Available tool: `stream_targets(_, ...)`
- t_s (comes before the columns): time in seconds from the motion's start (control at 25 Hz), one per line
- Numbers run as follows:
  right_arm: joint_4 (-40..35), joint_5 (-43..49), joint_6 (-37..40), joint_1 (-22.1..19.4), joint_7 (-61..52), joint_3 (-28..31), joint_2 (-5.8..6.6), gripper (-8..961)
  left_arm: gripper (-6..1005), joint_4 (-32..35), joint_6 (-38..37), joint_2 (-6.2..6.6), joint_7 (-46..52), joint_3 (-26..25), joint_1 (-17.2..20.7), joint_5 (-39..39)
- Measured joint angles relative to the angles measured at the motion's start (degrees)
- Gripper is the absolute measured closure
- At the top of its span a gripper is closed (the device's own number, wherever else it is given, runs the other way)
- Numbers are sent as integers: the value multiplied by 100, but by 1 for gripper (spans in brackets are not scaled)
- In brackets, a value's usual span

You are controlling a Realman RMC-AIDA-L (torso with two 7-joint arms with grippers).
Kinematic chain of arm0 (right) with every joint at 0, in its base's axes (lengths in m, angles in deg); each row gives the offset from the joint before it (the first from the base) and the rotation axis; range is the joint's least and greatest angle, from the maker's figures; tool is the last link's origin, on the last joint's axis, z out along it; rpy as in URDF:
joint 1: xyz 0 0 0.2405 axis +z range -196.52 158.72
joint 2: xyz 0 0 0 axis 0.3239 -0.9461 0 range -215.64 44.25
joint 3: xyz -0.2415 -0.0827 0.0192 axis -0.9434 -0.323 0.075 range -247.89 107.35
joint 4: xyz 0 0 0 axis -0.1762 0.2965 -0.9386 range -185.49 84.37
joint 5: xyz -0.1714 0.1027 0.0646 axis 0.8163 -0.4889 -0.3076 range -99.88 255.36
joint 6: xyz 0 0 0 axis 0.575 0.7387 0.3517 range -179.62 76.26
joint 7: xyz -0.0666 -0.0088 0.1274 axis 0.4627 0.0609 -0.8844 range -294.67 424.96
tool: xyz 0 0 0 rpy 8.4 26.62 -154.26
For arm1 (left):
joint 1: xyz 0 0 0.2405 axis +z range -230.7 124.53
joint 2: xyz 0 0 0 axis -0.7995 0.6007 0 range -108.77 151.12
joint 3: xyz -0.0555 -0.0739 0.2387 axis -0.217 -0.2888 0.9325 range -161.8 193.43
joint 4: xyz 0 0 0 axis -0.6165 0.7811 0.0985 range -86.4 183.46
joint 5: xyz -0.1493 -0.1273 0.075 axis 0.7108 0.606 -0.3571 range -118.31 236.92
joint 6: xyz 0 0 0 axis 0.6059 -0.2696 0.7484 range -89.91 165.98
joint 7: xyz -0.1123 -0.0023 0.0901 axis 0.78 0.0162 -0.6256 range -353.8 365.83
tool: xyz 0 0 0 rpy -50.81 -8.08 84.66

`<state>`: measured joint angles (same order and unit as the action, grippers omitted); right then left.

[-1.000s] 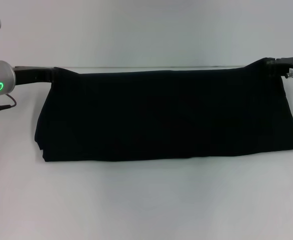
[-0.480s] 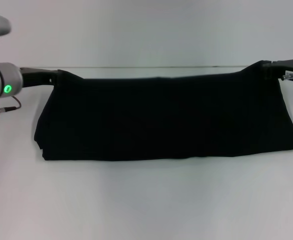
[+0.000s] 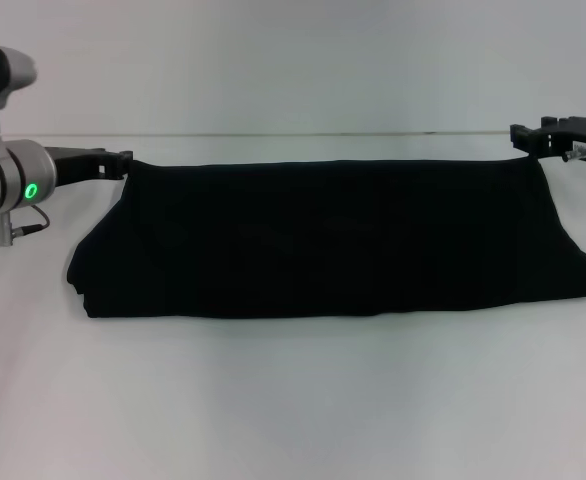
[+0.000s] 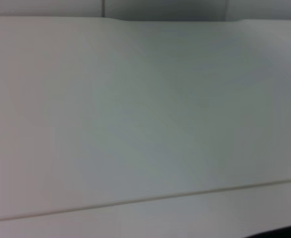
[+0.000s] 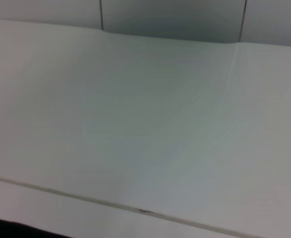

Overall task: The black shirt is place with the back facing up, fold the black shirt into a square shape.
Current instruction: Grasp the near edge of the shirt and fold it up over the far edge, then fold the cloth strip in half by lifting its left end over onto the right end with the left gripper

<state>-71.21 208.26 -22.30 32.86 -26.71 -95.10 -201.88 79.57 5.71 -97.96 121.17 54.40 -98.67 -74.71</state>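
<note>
White matte table (image 3: 293,400): smooth, flat. Black shirt (image 3: 333,240): soft matte fabric folded into a wide trapezoid band, centred. Left gripper (image 3: 121,160) at 9 o'clock, right gripper (image 3: 521,140) at 3 o'clock: each meets a top corner; grip cannot be determined.

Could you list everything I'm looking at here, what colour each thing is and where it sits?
black shirt: one, plain black, spread wide across the middle of the table, folded into a long band, its far edge straight between the two upper corners.
table: one, white, under the shirt and filling most of the head view; both wrist views show little but its pale surface.
left gripper: one, black on a silver arm with a green light, at the shirt's upper left corner.
right gripper: one, black on a silver arm, at the shirt's upper right corner.
</note>
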Motion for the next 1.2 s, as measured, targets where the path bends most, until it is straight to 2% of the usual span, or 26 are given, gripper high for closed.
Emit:
stream_targets(0.12,-109,-3,247,-54,-196,5,35,613,675,85,-107,38,367,-12,57,-15)
stream_targets(0.2,-279,-5,644,-165,-411,0,63,560,616,242,-461,81,671,-12,140,-32)
stream_targets(0.32,-627,-7,1470,-391,-776,10,108,426,529,728,-1380,115,1024,-12,389,-6)
stream_targets(0.48,-1198,-51,2782,-830,-1291,23,147,255,344,1542,-2944,118,1424,-40,852,58)
stream_targets(0.6,-1417,-256,3452,-1139,-1418,29,159,131,224,1863,-3661,119,1451,-98,1137,152)
stream_targets(0.76,-1492,-650,3966,-1492,-1423,31,216,135,75,2027,-3985,117,1440,-246,1406,191)
stream_targets(1.0,-1456,-818,4261,-1716,-1454,19,323,136,65,2005,-4146,105,1481,-687,1641,126)
stream_targets(1.2,-1431,-785,4362,-1718,-1561,-28,353,136,65,1948,-4265,122,1520,-770,1702,47)
